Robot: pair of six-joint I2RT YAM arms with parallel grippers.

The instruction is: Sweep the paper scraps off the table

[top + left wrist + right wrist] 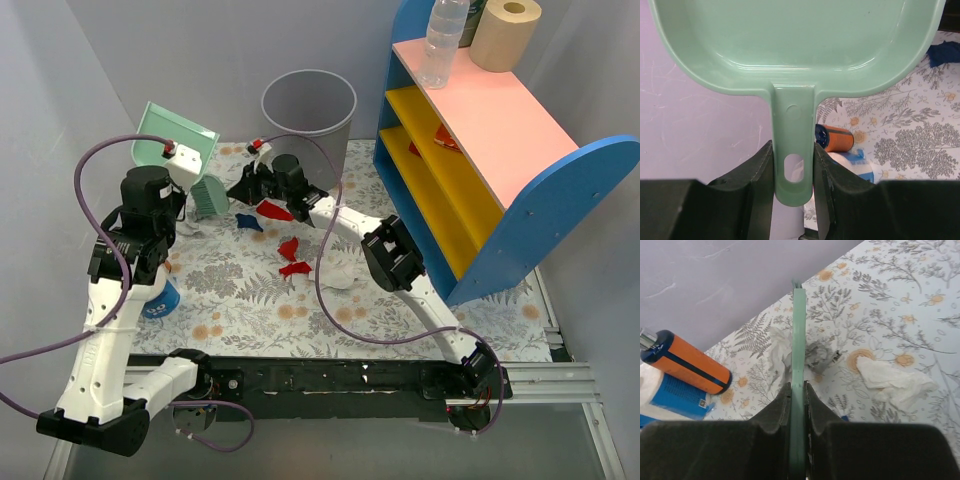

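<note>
My left gripper point(183, 165) point(794, 175) is shut on the handle of the mint-green dustpan point(172, 133) point(795, 45), held raised at the back left. My right gripper point(243, 187) point(798, 395) is shut on the green hand brush point(210, 193) point(799, 340), which points down at the flower-print table point(480, 310). Red paper scraps point(272, 210) point(292, 258) and a dark blue one point(247, 220) lie right of the brush, with a white one point(345, 272) nearer. The right wrist view shows white scraps point(895, 381) point(781, 347) beside the brush. A blue scrap point(945, 52) shows past the dustpan.
A grey bin point(310, 105) stands at the back. The blue, yellow and pink shelf point(500, 150) fills the right, with a bottle point(442, 40) and a paper roll point(505, 32) on top and something red point(445, 140) inside. An orange-and-blue bottle point(837, 138) point(685, 365) lies at the left.
</note>
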